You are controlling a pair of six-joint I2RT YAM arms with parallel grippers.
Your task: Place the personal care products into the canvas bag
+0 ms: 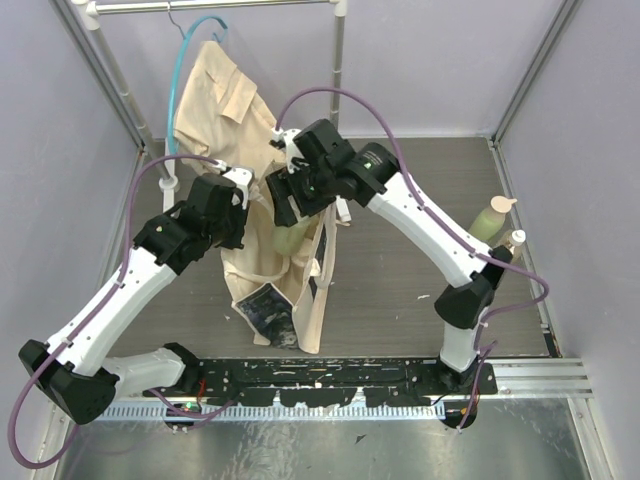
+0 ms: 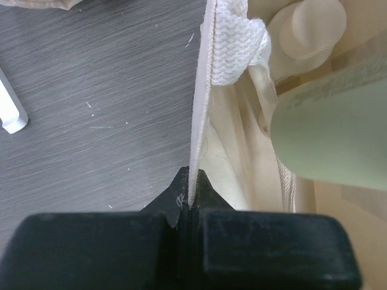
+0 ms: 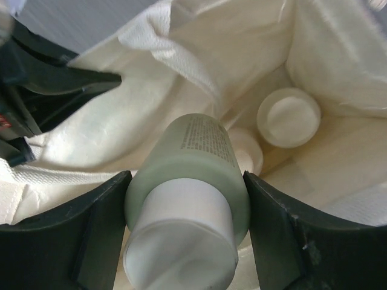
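The canvas bag (image 1: 300, 290) stands open mid-table, its dark printed panel (image 1: 268, 312) at the near end. My left gripper (image 2: 192, 199) is shut on the bag's rim (image 2: 199, 121), beside a woven handle (image 2: 233, 48); in the top view it (image 1: 238, 205) is at the bag's left side. My right gripper (image 3: 187, 205) is shut on a yellow-green bottle (image 3: 193, 157) with a cream cap, bottom first over the bag's mouth (image 1: 288, 240). Two cream caps (image 3: 288, 118) (image 3: 248, 151) lie inside the bag. Two more bottles (image 1: 490, 215) (image 1: 512, 243) stand at the right.
A tan shirt (image 1: 225, 100) on a teal hanger hangs from a rack at the back left, just behind both grippers. The rack's pole (image 1: 338, 60) stands behind the right arm. Purple walls close in the table on three sides.
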